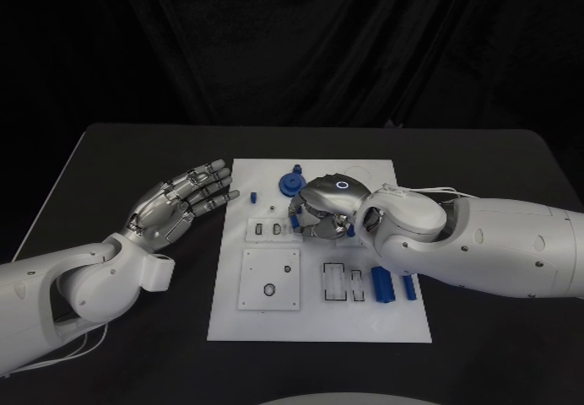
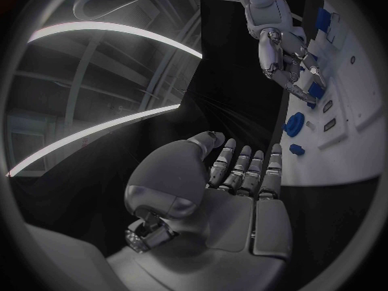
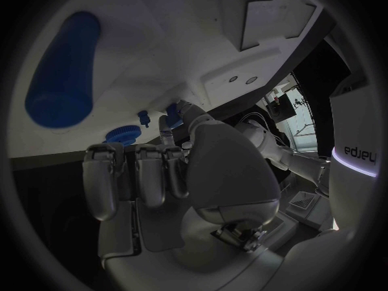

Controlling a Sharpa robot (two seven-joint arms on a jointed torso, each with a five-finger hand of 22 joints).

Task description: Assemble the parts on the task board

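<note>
White board (image 1: 244, 325) lies mid-table with blue parts on it: a gear (image 1: 292, 183) near its far edge, a small peg (image 1: 253, 197) beside that, and long bars (image 1: 382, 284) near the right edge. The right hand (image 1: 322, 207) hangs palm-down over the board's far middle with fingers curled downward, and I cannot tell whether it holds a part, so it should probably go down slowly and square to the slot. The left hand (image 1: 181, 202) hovers just off the board's left edge, fingers straight, apart and empty, well placed to steady the board.
</note>
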